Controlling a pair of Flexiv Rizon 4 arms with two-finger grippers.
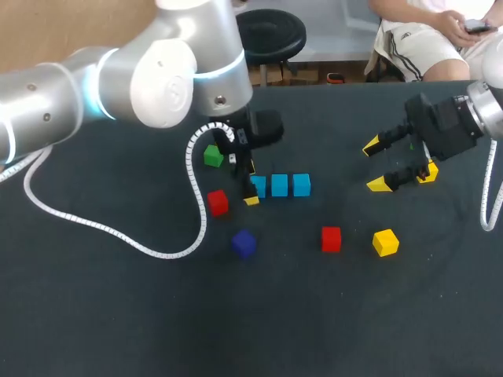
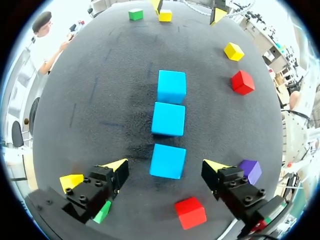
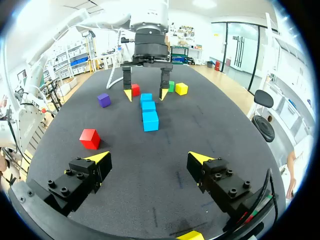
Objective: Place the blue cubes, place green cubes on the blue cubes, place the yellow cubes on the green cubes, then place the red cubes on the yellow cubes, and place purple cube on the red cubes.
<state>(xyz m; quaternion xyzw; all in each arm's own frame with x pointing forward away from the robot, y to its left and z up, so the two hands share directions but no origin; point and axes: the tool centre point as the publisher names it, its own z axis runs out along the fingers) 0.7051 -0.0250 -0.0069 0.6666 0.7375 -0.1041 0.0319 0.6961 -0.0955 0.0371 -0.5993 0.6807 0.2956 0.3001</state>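
Your left claw point(image 2: 166, 165) hangs wide astride the end blue cube point(image 2: 168, 161) of the mid-bench row point(image 1: 280, 185); right claw point(image 1: 374, 166) wide, empty. Blues seem placed; next you need the green cube point(image 1: 213, 155) nearby.

Partly hidden behind a finger of the left tool point(image 2: 166, 165): one green cube point(image 2: 103, 211). Cut off at the edge, under the right tool point(image 3: 150, 157): one yellow cube point(image 3: 190, 235).

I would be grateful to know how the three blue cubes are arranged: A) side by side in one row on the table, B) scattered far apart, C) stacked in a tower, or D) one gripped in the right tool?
A: the three blue cubes lie side by side in one row on the table, none on top of another, and the right tool is open and holds nothing.
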